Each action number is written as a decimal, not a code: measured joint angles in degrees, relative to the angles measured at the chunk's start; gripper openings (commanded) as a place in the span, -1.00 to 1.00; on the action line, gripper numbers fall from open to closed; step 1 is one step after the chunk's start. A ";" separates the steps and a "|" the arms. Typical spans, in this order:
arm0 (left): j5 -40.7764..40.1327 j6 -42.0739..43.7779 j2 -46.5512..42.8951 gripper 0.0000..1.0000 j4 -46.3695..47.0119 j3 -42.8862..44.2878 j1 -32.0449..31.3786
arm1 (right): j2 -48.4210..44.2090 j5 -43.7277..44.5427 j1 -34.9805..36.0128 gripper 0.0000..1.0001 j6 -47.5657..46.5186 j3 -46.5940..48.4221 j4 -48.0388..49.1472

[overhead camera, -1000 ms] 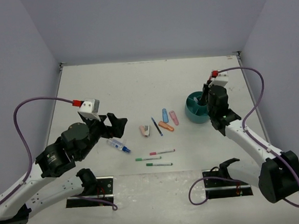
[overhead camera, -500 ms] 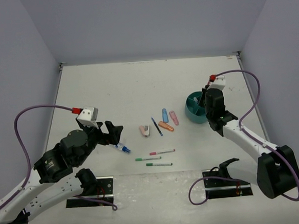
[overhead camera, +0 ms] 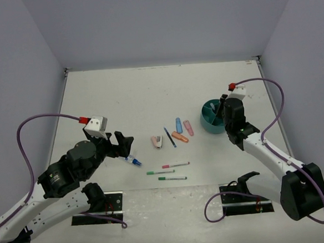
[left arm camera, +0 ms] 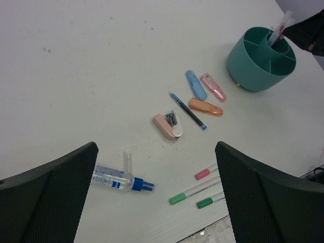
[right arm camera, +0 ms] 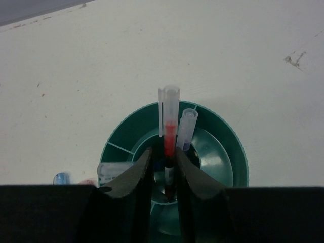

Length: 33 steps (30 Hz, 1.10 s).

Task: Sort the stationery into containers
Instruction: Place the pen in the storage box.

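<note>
At least three pens stand in the teal cup (left arm camera: 255,76). The right gripper (right arm camera: 163,152) hangs over it, its jaws on either side of a clear red-inked pen (right arm camera: 170,126) that stands upright near the cup's middle. They are opening. The next pick looks like the left arm's: the left gripper (left arm camera: 156,147), jaws spread wide, hovers well above the clear blue-capped tube (left arm camera: 114,179). That tube lies flat, its long axis almost along the line between the fingers, cap pointing toward the green pens (left arm camera: 195,191) — so the wrist probably must turn before closing.
</note>
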 measured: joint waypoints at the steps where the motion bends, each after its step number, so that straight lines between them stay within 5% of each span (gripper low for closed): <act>1: 0.01 0.01 -0.01 1.00 0.00 0.00 0.00 | 0.03 -0.08 0.00 -0.37 0.03 0.00 -0.11; 9: -0.05 0.02 -0.28 1.00 0.02 0.00 0.00 | -0.69 -1.58 0.19 -0.28 0.37 0.00 -2.18; 14: -2.69 -1.63 1.64 1.00 -0.38 0.03 0.00 | -12.50 -3.41 3.65 -0.13 0.99 0.79 -8.25; 16: -4.41 -3.21 3.97 1.00 -1.19 0.12 0.00 | -16.60 -4.44 5.46 -0.05 1.13 2.68 -9.97; 18: -7.03 -5.90 7.57 1.00 -3.19 0.81 0.00 | -18.71 -5.55 7.71 0.26 1.27 5.83 -12.61; 24: -10.98 -13.13 22.62 1.00 -7.94 5.55 6.04 | -13.48 -11.35 16.74 0.31 1.71 13.29 -19.60; 29: -4.43 -13.57 27.45 1.00 -5.93 6.41 21.88 | -0.64 -12.27 26.11 -0.18 4.70 17.38 -27.24; 31: -3.57 -13.54 27.62 1.00 -5.87 6.43 24.92 | 6.30 -12.35 28.79 -0.45 5.82 20.61 -29.67; 33: -2.53 -13.27 27.16 1.00 -5.82 6.43 25.35 | 13.13 -12.79 30.13 -0.47 6.42 23.69 -31.91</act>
